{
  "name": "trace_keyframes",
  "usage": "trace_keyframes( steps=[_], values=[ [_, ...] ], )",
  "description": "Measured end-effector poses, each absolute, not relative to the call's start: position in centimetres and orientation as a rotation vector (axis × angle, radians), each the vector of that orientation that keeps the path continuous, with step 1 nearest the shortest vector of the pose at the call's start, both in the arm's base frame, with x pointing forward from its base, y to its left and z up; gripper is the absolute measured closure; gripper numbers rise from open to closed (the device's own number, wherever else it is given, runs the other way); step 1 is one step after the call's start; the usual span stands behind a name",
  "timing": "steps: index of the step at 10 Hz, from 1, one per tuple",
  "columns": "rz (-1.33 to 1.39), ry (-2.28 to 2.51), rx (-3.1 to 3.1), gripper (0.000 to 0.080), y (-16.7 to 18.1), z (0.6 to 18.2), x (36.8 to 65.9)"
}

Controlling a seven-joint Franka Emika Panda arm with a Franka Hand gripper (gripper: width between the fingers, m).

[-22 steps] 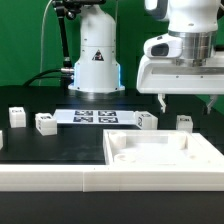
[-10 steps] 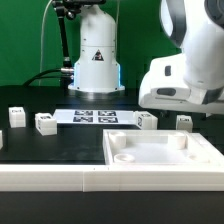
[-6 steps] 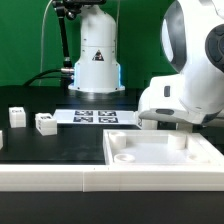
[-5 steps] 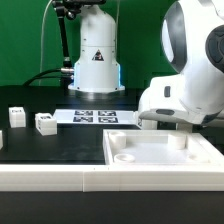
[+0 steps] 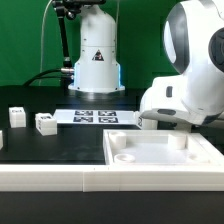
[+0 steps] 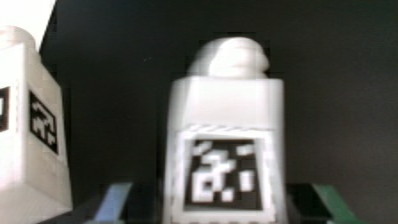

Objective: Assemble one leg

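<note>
In the wrist view a white leg [image 6: 228,130] with a black-and-white tag lies flat on the black table, right between my gripper's [image 6: 222,205] two fingertips. The jaws are open, with a dark gap on each side of the leg. A second white leg [image 6: 27,120] stands close beside it. In the exterior view the gripper [image 5: 180,132] is low at the right, behind the large panel, and its hand hides the leg it straddles. Another leg [image 5: 146,120] peeks out at the hand's left edge.
The large flat white square panel [image 5: 165,165] with corner sockets lies in front. Two more legs [image 5: 16,116] [image 5: 45,122] lie at the exterior view's left. The marker board [image 5: 95,116] lies mid-table, before the white robot base [image 5: 97,60].
The arm has come down from above the table to the legs at the exterior view's right. Over the last half second it has moved a little further down and sideways.
</note>
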State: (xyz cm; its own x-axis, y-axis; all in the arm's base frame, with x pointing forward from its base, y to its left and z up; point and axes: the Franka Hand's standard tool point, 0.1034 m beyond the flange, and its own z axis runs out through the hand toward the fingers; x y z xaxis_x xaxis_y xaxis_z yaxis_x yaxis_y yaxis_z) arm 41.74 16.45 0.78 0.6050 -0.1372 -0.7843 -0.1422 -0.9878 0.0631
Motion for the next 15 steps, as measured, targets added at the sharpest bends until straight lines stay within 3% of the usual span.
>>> trace_keyframes(
  steps=[6, 9, 11, 14, 15],
  values=[
    [1.377, 0.237, -2.807, 0.0511, 16.3, 1.1, 41.9],
    [1.35, 0.195, -2.835, 0.0511, 15.8, 6.1, 43.7],
    [1.323, 0.198, -2.844, 0.0509, 15.9, 5.8, 43.9],
    [0.994, 0.147, -2.934, 0.0509, 15.9, 5.3, 45.4],
    [0.935, 0.076, -2.949, 0.0509, 14.9, 6.6, 46.7]
  ],
)
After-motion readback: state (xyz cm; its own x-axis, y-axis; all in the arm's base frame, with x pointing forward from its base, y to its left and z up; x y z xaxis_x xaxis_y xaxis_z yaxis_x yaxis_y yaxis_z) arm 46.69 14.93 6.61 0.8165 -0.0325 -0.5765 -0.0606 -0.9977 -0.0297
